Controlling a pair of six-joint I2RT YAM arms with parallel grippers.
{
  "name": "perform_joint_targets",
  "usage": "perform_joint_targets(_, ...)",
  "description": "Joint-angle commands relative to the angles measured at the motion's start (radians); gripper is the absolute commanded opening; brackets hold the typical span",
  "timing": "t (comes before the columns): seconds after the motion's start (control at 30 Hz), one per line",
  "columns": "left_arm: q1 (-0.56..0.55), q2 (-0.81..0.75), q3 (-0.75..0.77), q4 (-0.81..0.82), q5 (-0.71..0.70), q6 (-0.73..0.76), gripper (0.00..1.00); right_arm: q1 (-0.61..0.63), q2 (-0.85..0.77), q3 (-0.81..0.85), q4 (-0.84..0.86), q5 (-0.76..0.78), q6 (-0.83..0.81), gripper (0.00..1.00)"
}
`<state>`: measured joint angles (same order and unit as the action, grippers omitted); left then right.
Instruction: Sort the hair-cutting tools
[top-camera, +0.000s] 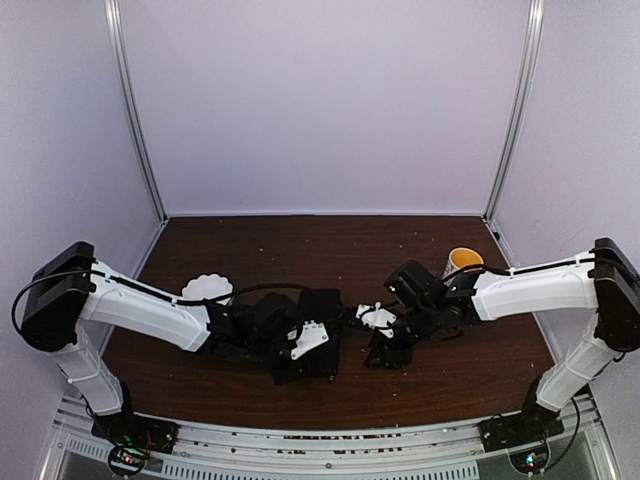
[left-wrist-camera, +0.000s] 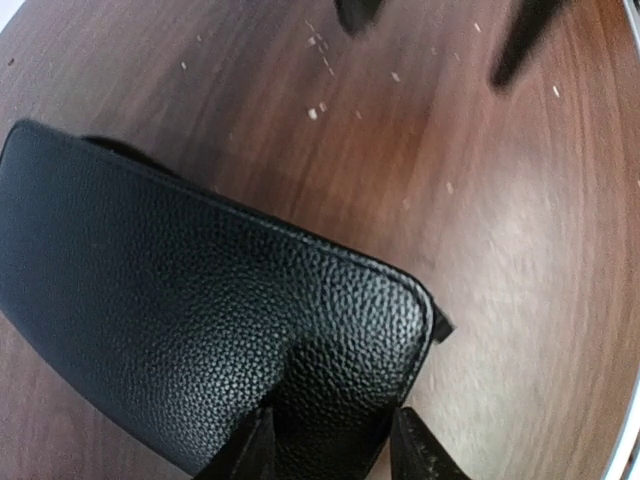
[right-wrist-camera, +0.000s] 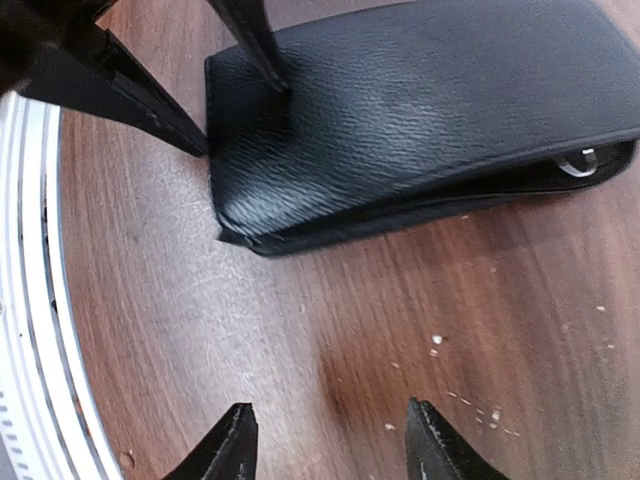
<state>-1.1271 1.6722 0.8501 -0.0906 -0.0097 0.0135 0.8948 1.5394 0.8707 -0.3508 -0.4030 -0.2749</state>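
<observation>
The flat black zip case (left-wrist-camera: 200, 300) lies on the brown table and also shows in the top view (top-camera: 322, 303) and the right wrist view (right-wrist-camera: 420, 100). My left gripper (left-wrist-camera: 330, 455) is open, its fingers straddling one corner of the case: one fingertip rests on the lid, the other stands at its edge. My right gripper (right-wrist-camera: 328, 440) is open and empty over bare table just beside the case. A small silver piece (right-wrist-camera: 578, 160) peeks from the case's slightly open side. No scissors or black pieces show otherwise.
A white fluted bowl (top-camera: 207, 288) stands at the left behind my left arm. A yellow cup (top-camera: 462, 262) stands at the right behind my right arm. Small crumbs lie scattered on the table (right-wrist-camera: 440, 345). White walls close in the back and sides.
</observation>
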Motion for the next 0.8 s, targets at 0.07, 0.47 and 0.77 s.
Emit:
perform_joint_targets(0.07, 0.015, 0.087, 0.025, 0.112, -0.045, -0.069, 0.38, 0.02, 0.078, 0.001, 0.105, -0.03, 0.076, 0.51)
perform_joint_targets(0.47, 0.039, 0.092, 0.004, 0.183, 0.011, -0.117, 0.35, 0.075, 0.152, 0.024, 0.202, -0.05, 0.182, 0.52)
perform_joint_targets(0.77, 0.041, 0.083, -0.014, 0.196, 0.016, -0.141, 0.34, 0.091, 0.216, 0.029, 0.278, -0.012, 0.293, 0.52)
